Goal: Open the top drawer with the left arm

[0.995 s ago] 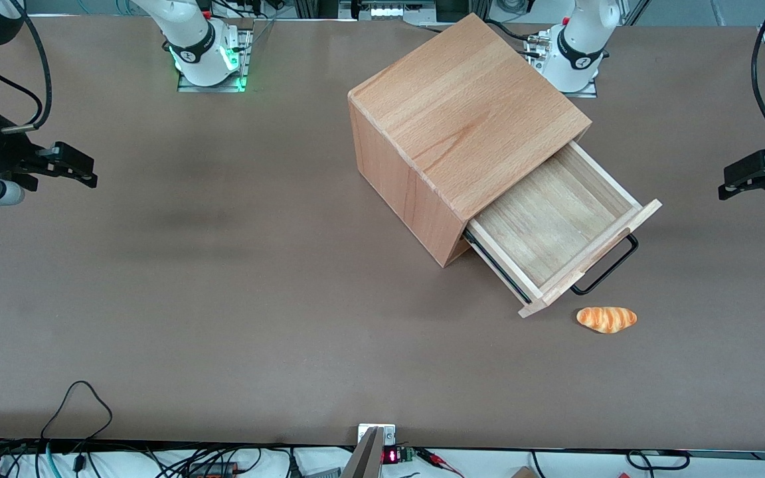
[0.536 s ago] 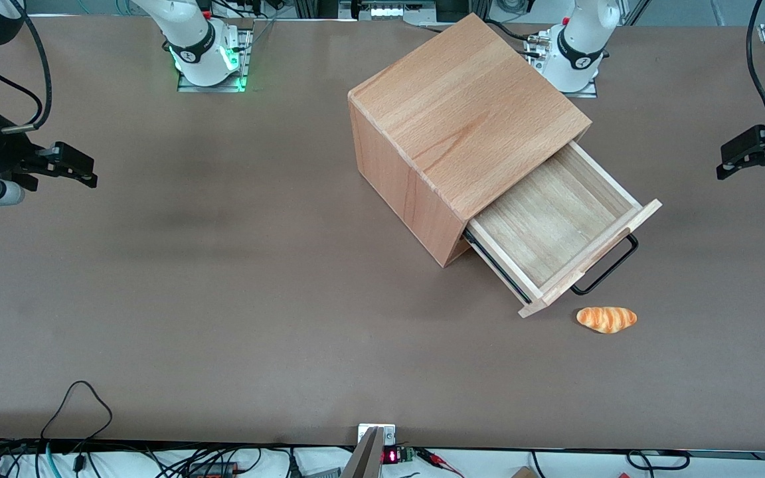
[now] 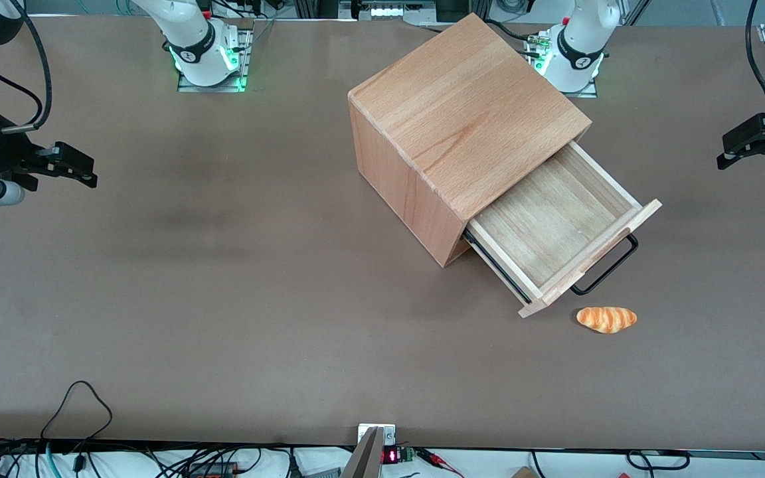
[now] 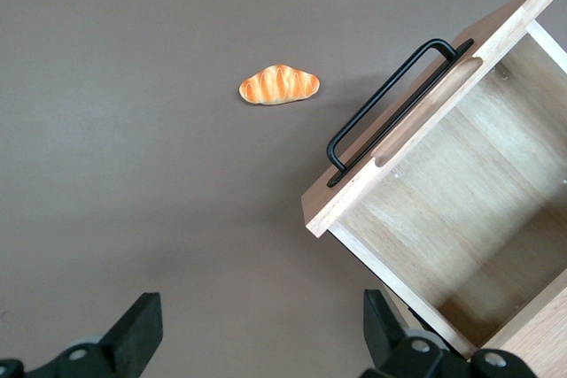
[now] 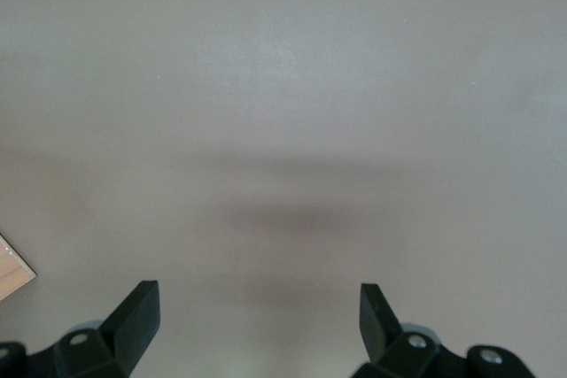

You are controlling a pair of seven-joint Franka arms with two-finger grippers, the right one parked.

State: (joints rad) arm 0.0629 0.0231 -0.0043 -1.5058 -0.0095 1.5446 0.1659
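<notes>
- Drawer (image 3: 555, 226) stood pulled well out of the cabinet (image 3: 462, 126), its inside bare, its front angled toward the front camera's side of the tabletop (image 3: 223, 299).
- Handle (image 4: 390, 99), the black bar on the drawer front, hung free; nothing touched it.
- My gripper (image 3: 754, 143) hung above the tabletop's edge at my end, well apart from the drawer, fingers (image 4: 133, 334) spread wide and holding nothing.
- Croissant (image 3: 607, 318) lay on the tabletop near the drawer's front corner, nearer the front camera than the handle.
- By my judgement the opening was done, and the step in hand was only the retreat.
- To do that well, I judged I should stay high and clear of the handle, since a brush against the bar could nudge the drawer back in or turn the cabinet.
- I also judged the fingers best left apart, so no part could snag the bar or the croissant.
</notes>
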